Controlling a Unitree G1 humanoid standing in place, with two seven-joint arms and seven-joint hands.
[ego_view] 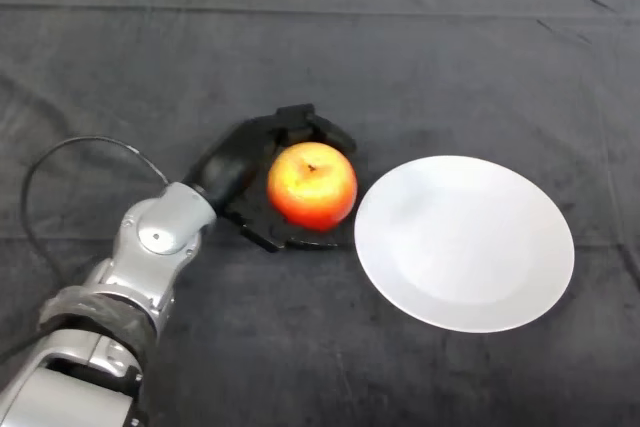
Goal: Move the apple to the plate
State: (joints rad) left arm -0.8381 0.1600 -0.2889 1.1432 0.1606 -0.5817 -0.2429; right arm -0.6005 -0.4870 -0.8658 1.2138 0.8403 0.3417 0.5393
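Note:
A red and yellow apple sits stem up on the dark cloth, just left of a white plate. My left hand cups the apple from its left. Its fingers curl round the far side and the thumb curls round the near side. A narrow strip of cloth separates the apple from the plate's left rim. The plate holds nothing. Whether the apple is lifted off the cloth I cannot tell.
A dark wrinkled cloth covers the whole table. My silver-grey forearm comes in from the lower left.

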